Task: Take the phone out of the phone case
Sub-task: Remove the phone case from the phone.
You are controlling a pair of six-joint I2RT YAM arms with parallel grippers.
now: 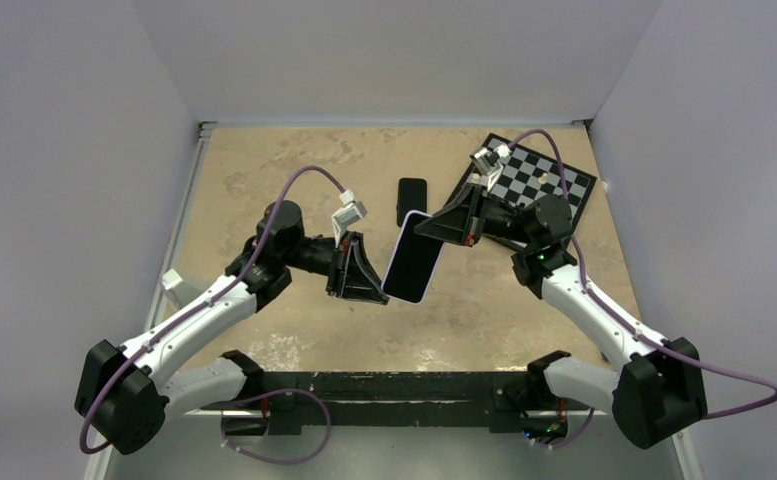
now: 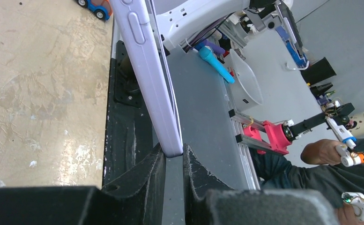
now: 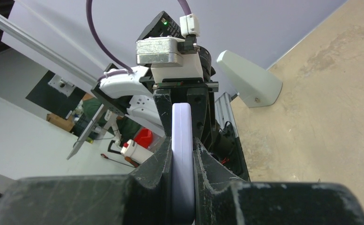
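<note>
Both arms are up and meeting in the middle, off to the left of the checkerboard. Between them, lifted clear of the table, is the phone. Its black screen faces up, and it sits inside the phone case, whose pale lavender rim runs right round the glass.

The right gripper has the end of the case nearer the checkerboard. From its wrist view the case is edge-on, and the two black fingers are pressed against it, one on each face, clamped tight with no gap showing.

The left gripper has the opposite end, the one farther from the checkerboard and closer to the arm bases. Its fingers stand on either side of the case's rounded corner and are closed onto it. The lavender edge with its long side button rises straight up out of the grip.

So the case is pinched at both ends and held roughly level between the two arms.

A second phone, bare and black, lies flat on the table to the left of the checkerboard. It is just past the far end of the held one and neither gripper touches it.
</note>
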